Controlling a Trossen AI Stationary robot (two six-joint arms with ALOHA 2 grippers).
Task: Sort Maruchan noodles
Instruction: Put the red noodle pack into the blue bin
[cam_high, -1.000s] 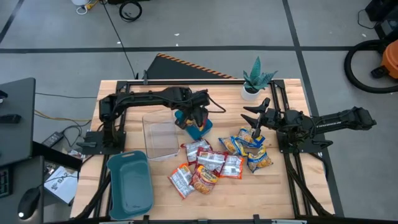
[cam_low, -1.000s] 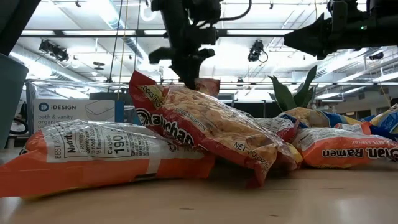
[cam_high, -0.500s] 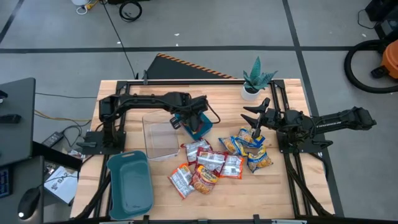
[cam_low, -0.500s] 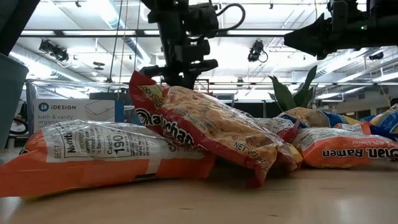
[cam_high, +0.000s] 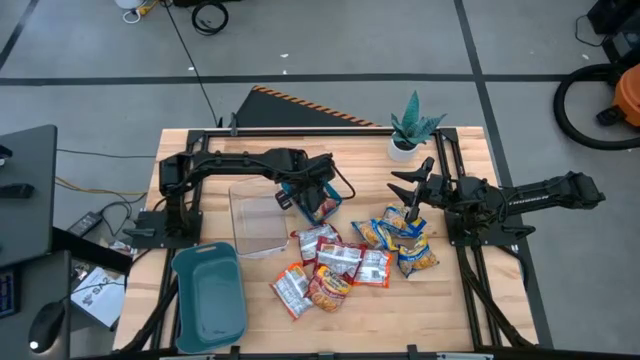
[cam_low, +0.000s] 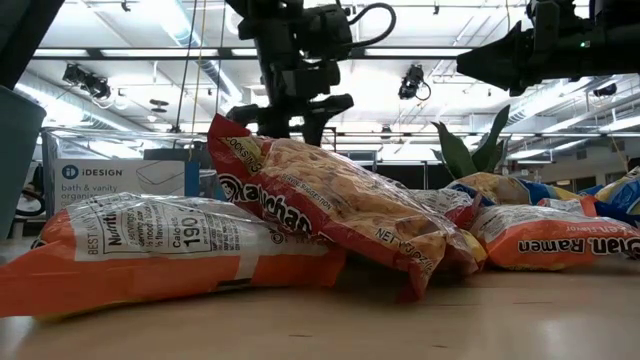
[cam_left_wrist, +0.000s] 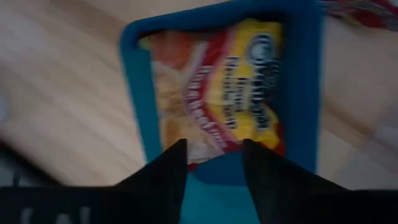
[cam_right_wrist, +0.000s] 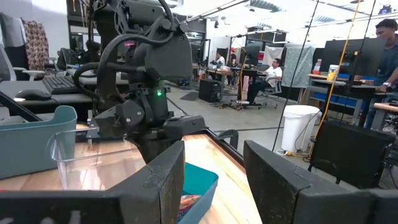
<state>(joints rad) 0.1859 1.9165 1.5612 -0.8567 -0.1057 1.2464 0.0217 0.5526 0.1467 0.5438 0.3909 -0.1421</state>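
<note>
Overhead first: I see my left gripper (cam_high: 318, 203) above the small teal tray (cam_high: 330, 208) at frame centre, and the noodle pile (cam_high: 345, 262) lies lower right of it, nearer than my right gripper (cam_high: 412, 222), which hangs over the pile's right end. Left wrist view: fingers (cam_left_wrist: 168, 168) parted and empty, a red-and-yellow packet (cam_left_wrist: 214, 99) lying lengthwise in the tray straight ahead. Right wrist view: fingers (cam_right_wrist: 165, 177) apart, nothing held.

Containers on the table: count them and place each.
3. A large teal tray at the high view's lower left; a clear bin just above it; a small teal tray, holding a packet, under the left gripper. None seems hidden.
</note>
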